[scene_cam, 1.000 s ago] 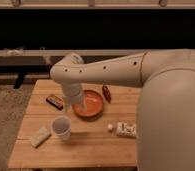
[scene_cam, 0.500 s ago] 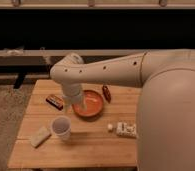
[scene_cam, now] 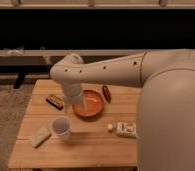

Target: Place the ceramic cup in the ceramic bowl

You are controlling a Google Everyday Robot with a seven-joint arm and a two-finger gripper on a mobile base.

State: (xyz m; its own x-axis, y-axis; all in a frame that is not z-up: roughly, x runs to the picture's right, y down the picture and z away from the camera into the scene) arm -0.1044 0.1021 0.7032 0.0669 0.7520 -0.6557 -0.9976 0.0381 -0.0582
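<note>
Cream-white casing covers the arm [scene_cam: 106,70] that reaches in from your 3 o'clock, bends at a rounded elbow and drops its wrist down to the gripper [scene_cam: 77,105]. The gripper sits well above the left edge of the ceramic bowl [scene_cam: 95,103]. It is partly open and holding nothing. Taking the gripper as the centre of your dial, the orange bowl spreads out toward 3 o'clock, resting flat on the wooden table [scene_cam: 91,150]. The ceramic cup [scene_cam: 61,127] stands upright on the table at about 7 o'clock, clear of the bowl and apart from the gripper (its mouth faces up). At 9 o'clock, just beside the wrist, lies a small dark bar [scene_cam: 55,101]. At 2 o'clock, just off the bowl's far-right rim, you have a dark reddish oblong object [scene_cam: 107,93]. Out at 4 o'clock sits a small white box with markings [scene_cam: 126,130], with a tiny white item [scene_cam: 111,127] on its left. Near 8 o'clock, left of the cup, a pale flat block [scene_cam: 40,136] lies at an angle.
</note>
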